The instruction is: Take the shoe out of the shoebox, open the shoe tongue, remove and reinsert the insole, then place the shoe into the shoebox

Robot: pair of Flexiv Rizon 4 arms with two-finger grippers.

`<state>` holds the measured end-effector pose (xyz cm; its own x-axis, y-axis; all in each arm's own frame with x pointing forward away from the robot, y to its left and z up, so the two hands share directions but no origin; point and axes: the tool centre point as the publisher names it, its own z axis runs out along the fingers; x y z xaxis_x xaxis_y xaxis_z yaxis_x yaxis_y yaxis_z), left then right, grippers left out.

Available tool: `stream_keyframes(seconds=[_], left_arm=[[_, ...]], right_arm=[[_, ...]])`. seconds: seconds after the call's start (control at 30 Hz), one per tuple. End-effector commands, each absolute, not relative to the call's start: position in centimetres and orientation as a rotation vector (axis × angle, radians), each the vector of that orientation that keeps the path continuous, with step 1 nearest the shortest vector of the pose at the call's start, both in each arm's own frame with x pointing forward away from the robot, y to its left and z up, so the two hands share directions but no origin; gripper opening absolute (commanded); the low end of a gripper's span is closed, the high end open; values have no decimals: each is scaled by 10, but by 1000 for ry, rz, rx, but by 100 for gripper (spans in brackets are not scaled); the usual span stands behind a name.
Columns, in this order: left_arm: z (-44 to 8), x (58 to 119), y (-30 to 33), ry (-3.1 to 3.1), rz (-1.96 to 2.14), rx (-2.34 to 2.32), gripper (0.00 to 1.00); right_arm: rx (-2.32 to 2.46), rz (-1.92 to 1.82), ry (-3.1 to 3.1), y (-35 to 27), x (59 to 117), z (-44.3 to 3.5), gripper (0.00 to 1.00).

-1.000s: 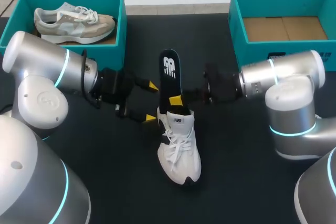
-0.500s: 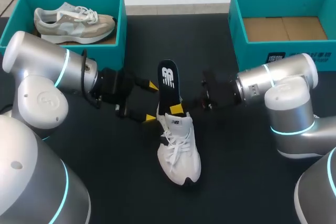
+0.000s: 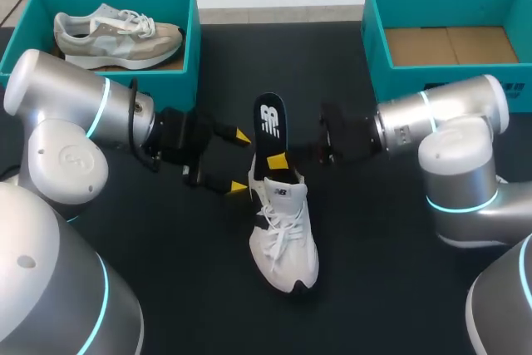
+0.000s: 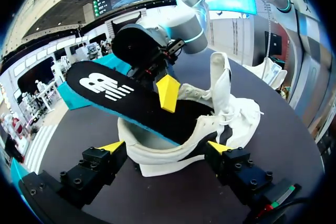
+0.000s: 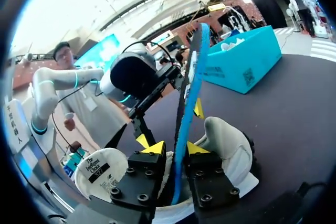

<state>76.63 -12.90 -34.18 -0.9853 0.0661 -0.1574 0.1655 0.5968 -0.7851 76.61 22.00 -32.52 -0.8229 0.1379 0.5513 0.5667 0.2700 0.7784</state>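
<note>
Now right gripper point(image 5: 175, 148) is pinching tilted insole point(image 3: 269, 122), likely for feeding into shoe point(image 3: 284, 239); left gripper point(image 3: 240, 162) is standing wide open beside heel, empty, probably to steady it.

A matte black table point(image 3: 374, 288) under soft, even light.

Lower end of insole point(image 3: 270, 124) inside shoe point(image 3: 287, 234)

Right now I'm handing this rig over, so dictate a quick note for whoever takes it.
Right gripper: shut on the insole, which stands half inside the heel of the white shoe.
Left gripper: open, straddling that heel.
Shoe is out on the table, tongue lifted.
Cannot tell whether the insole is coming out or going in.
To do: seat insole, put shoe into the empty shoebox.
</note>
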Motion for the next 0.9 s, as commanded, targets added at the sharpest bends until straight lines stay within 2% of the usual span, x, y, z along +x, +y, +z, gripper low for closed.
stream_keyframes(seconds=[0.03, 0.57, 0.6, 0.63, 0.7, 0.8, 0.9], left_arm=[[-343, 766, -130, 2705, -1347, 197, 100], [-343, 766, -130, 2705, -1347, 197, 100], [-343, 766, -130, 2705, -1347, 197, 100], [-343, 766, -130, 2705, -1347, 197, 100], [-343, 766, -130, 2705, -1347, 197, 100], [-343, 766, -130, 2705, -1347, 197, 100], [-343, 766, -130, 2705, -1347, 197, 100]], right_arm=[[-622, -1518, -2162, 219, 775, -327, 0], [-738, -1367, -2042, 220, 733, -349, 0], [-741, -1380, -2050, 218, 735, -347, 6], [-738, -1381, -2060, 218, 737, -345, 18], [-737, -1394, -2082, 217, 742, -341, 31], [-726, -1406, -2111, 215, 750, -335, 33], [-708, -1427, -2126, 214, 760, -332, 28]])
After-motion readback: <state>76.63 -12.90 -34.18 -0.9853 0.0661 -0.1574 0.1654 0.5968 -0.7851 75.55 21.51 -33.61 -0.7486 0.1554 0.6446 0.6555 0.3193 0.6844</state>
